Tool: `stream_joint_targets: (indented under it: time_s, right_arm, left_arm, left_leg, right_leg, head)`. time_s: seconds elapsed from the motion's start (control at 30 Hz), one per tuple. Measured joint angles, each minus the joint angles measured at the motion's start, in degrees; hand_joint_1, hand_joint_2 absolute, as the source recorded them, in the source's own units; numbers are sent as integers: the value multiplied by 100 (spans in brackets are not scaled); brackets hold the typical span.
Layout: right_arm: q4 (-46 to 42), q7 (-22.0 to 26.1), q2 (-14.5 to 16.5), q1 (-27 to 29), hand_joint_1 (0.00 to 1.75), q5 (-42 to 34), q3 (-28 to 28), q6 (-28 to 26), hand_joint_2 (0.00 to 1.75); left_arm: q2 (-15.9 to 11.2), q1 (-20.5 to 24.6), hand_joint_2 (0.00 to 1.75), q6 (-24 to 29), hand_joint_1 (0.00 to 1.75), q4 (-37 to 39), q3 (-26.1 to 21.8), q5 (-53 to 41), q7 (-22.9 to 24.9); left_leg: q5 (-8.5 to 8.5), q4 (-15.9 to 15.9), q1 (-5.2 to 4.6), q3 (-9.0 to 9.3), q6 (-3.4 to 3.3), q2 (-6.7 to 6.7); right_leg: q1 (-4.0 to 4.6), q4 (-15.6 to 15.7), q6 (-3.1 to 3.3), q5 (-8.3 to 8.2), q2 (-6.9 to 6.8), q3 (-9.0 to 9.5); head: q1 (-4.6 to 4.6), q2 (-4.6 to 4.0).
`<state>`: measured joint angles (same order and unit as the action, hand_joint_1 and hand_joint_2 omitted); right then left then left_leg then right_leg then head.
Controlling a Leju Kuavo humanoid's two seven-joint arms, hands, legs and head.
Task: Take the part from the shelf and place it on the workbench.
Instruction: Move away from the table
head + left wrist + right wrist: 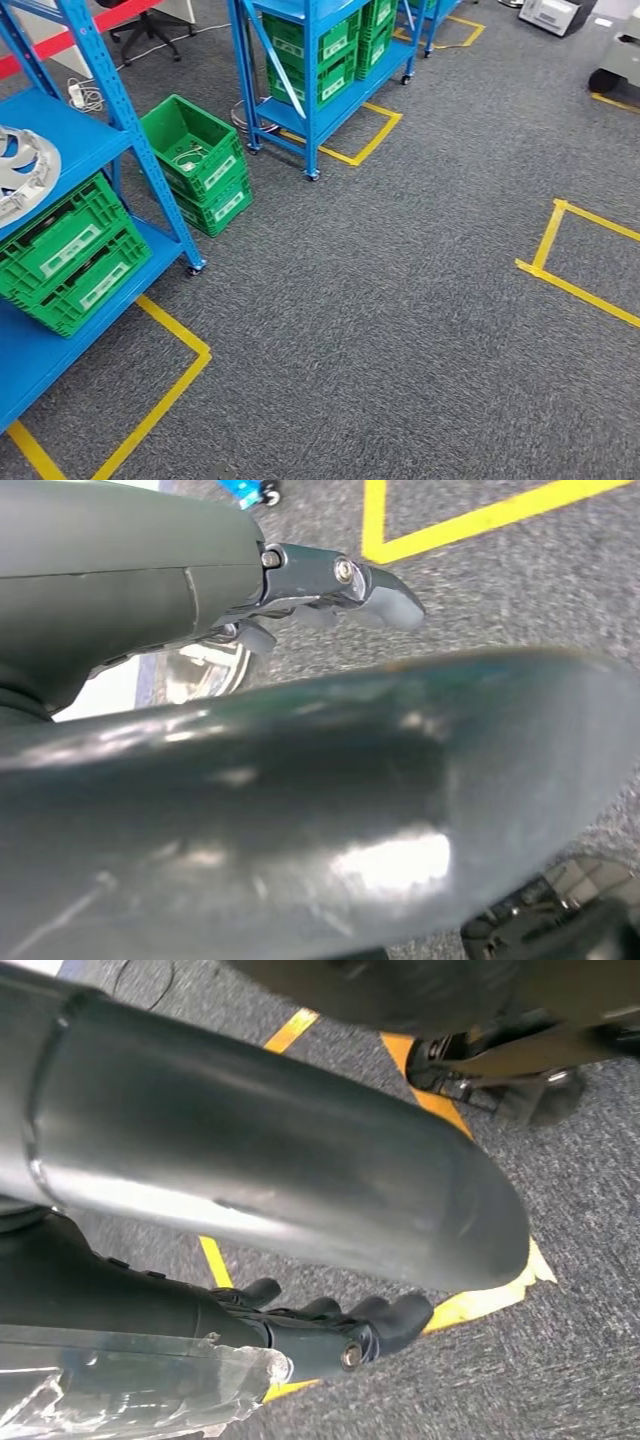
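- Grey carpet (392, 330) marked with yellow tape lines (162, 395) spreads across the room.
- On the left, a blue metal shelf (75, 140) carries the silver spoked wheel-cover part (23, 170), above stacked green plastic crates (72, 255).
- More green crates (200, 160) sit on the floor just beyond.
- Left hand (340, 585): fingers straight, empty.
- Right hand (340, 1325): fingers straight, empty.

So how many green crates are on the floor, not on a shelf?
2, stacked beside the left shelf: an open top crate sitting on a bottom crate. More could be hidden behind the shelves.
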<state>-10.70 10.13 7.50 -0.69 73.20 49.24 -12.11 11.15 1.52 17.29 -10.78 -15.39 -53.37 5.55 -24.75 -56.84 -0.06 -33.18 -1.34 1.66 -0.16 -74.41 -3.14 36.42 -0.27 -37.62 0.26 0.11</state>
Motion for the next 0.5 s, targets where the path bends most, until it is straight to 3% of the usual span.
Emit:
stream_joint_targets:
  time_s: [0.03,0.07,0.1,0.17,0.23,0.3,0.37,0.43,0.5]
  right_arm:
    - [-1,-1,0,6,0,0,1,0,0]
    - [-1,-2,0,5,0,1,1,-1,0]
    - [-1,-2,0,1,0,1,1,-1,0]
    - [0,-1,0,-10,0,2,-1,-2,0]
    - [1,-2,0,-17,0,2,-2,-1,0]
    - [0,-2,-1,-20,0,2,-1,0,0]
    - [0,3,-2,-22,0,3,1,-1,0]
    - [-1,8,-2,-14,0,4,1,-1,0]
    - [-1,7,-2,5,0,3,1,0,0]
  left_arm:
    - [-3,-6,0,-1,0,0,0,-1,0]
    - [-4,-12,0,-2,0,0,0,-1,0]
    - [-3,-16,0,-3,0,0,0,-1,0]
    - [-1,-11,0,-6,0,0,0,-1,0]
    - [-5,-10,0,-7,0,0,0,-2,0]
    - [-8,-31,0,-7,0,0,0,-3,0]
    - [-8,-45,0,-8,0,0,0,-3,0]
    - [-7,-30,0,-9,0,0,0,-2,0]
    - [-7,-14,0,-10,0,0,0,-1,0]
  left_leg:
    - [1,-2,0,4,0,83]
    - [3,-4,2,11,4,169]
    - [5,-6,7,19,14,251]
    - [11,-22,1,11,60,399]
    - [37,-18,-1,-24,127,512]
    - [64,-6,19,-61,194,581]
    - [-79,-205,10,-174,253,376]
    - [-447,-846,-3,-484,295,53]
    - [-711,-1532,6,-813,318,-71]
  right_leg:
    - [-1,-4,5,-87,9,-41]
    - [-7,223,13,-279,30,30]
    - [-19,604,22,-518,94,184]
    - [-64,1334,38,-822,374,488]
    - [-82,1575,66,-858,519,605]
    - [-72,1589,135,-894,388,627]
    - [-79,1615,211,-929,250,627]
    - [-73,1629,256,-935,94,625]
    - [-59,1629,277,-925,-95,619]
  head:
    - [1,0]
    - [1,0]
    - [1,0]
    - [0,0]
    - [-5,0]
    - [-8,0]
    - [-36,0]
    - [-69,0]
    - [-73,0]
